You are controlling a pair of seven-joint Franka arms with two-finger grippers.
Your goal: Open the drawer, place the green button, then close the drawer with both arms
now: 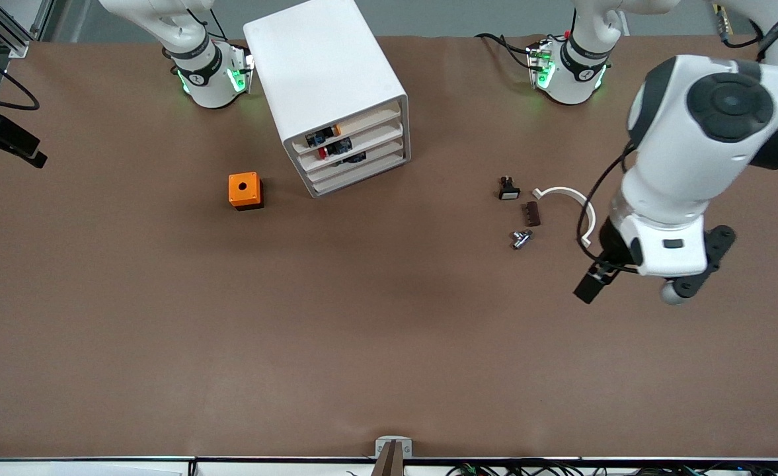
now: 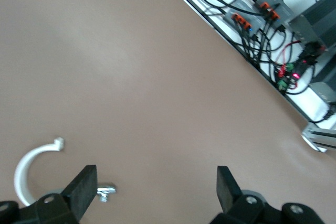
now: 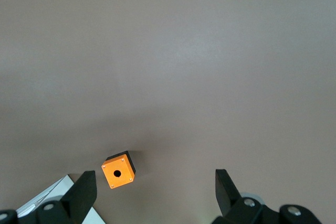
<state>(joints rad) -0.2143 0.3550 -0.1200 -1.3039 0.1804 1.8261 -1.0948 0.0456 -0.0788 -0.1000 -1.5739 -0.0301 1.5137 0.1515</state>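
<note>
Drawer [image 1: 357, 162]: shallow white plastic tray, third of four in one rounded white cabinet [image 1: 326, 66], upper centre of the front view, pushed in flush. Orange box [image 1: 245, 190]: one, cubic, round hole on top, beside the cabinet toward the right arm's end. Loose parts toward the left arm's end (four): black white-faced button [image 1: 509, 189], brown block [image 1: 533, 213], metal fitting [image 1: 521, 238], white C-shaped clip [image 1: 568, 196]. Left gripper [image 2: 157, 182]: over bare table by the clip, fingers spread, empty. Right gripper [image 3: 155, 187]: over bare table off to the side of the orange box, fingers spread, empty.
</note>
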